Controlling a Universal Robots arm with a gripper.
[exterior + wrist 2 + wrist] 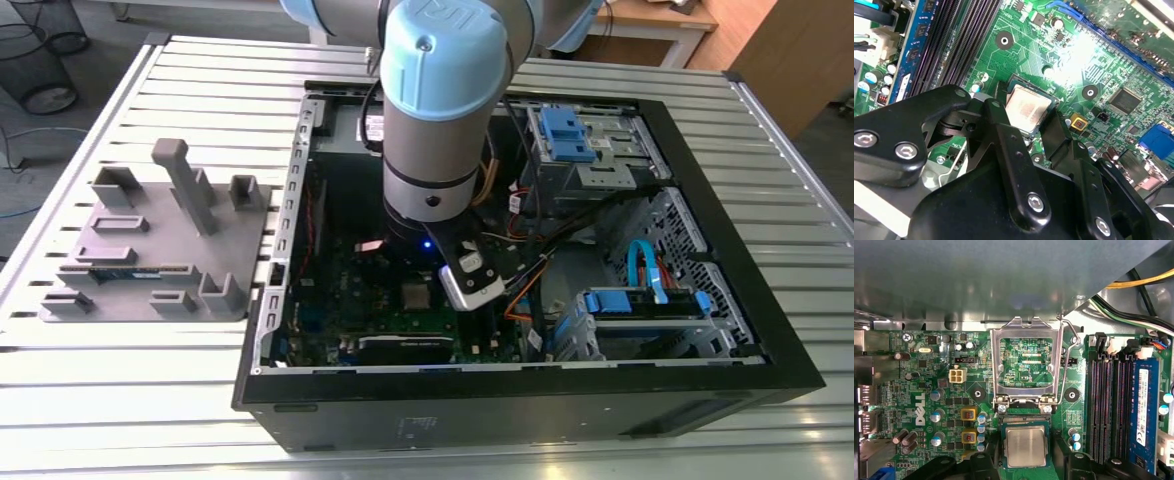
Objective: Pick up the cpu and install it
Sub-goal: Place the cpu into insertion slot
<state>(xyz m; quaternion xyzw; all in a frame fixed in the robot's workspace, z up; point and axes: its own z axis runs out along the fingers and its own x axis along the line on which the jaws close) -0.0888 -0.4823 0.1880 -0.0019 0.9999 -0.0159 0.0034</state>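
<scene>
The arm [430, 100] is deep inside the open computer case [534, 410], which sits in the middle of the slatted table [134, 400]. A grey parts holder [134, 240] lies beside the case, toward the table's edge at the exterior view's left. The gripper [1026, 454] has its two black fingers [999, 130] part open on opposite sides of the cpu [1025, 445]. The chip lies flat (silver top up) at the socket, mid-motherboard [929, 372]. Just beyond it the metal retention frame [1026, 327] stands swung open. The dark memory slots [1106, 405] run alongside, near the board's edge.
</scene>
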